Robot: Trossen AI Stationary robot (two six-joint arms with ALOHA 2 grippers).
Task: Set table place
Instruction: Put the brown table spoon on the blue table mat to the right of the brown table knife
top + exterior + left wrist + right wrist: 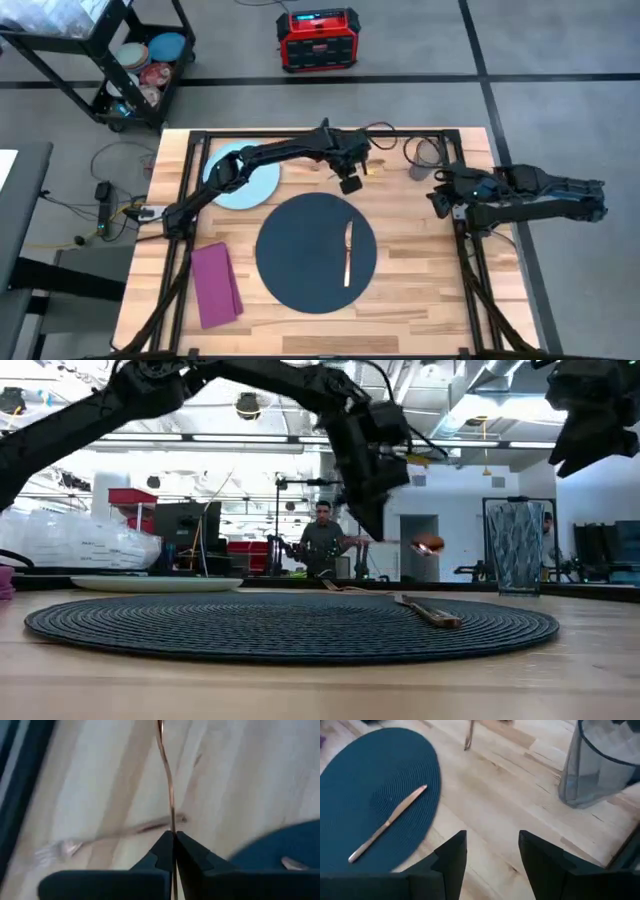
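Pink napkin [215, 285]: it lies flat on the near left of the wooden surface [420, 300], just beside the mat. It is out of the way, so the middle is free for the dishes.
Dark mat [315, 252]: the big round mat is in the middle. It marks where the meal goes.
Knife [348, 252]: it lies on the right part of the mat, pointing away from the near edge. I think it waits there for the plate to come beside it.
Blue plate [243, 178]: it sits on the bare wood to the far left, touching the mat's edge or just off it. It is not on the mat yet, so the place is only partly set.
Left end effector [174, 836]: it hangs in the air just past the far side of the mat. Its fingers are pressed together on the thin handle of a copper spoon [428, 544]. The spoon hangs well up, so it will not bump anything.
Fork [60, 850]: it lies on the wood under the spoon, not picked up.
Right end effector [492, 842]: it waits above the right side with its fingers spread and nothing in them.
Glass [597, 765]: it stands upright at the far right, close to the right end effector. I think that arm could take it next.
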